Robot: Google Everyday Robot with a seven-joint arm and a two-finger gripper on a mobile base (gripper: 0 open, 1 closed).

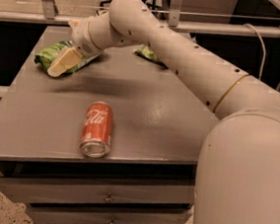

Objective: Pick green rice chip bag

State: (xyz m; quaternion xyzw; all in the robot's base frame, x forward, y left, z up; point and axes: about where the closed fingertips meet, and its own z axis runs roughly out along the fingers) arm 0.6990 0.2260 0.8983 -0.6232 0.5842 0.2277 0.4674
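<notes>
The green rice chip bag [47,54] lies in the upper left of the frame, near the far left corner of the grey tabletop [155,110]. It is light green and plump, and only a part of it shows, because the claw [60,66] is directly in front of it. The claw is cream coloured and points down and to the left, with its tip over the lower left part of the bag. It overlaps the bag in the view, so the two are at the same place in the picture. Whether the claw touches the bag or hangs a little above it, I cannot tell. Whether the claw is open or closed, I also cannot tell, but it has hold of nothing.

The robot arm [184,59] is thick and cream coloured. It comes from the lower right of the frame and goes across the tabletop to the upper left.

A second green bag [148,54] lies at the far edge of the tabletop, right of the claw, and the arm hides most of it. A red Coca-Cola can [97,129] lies on its side near the front edge, well apart from both bags, with its bottom toward the front. Under the tabletop there are grey drawers [107,195] with small knobs.
</notes>
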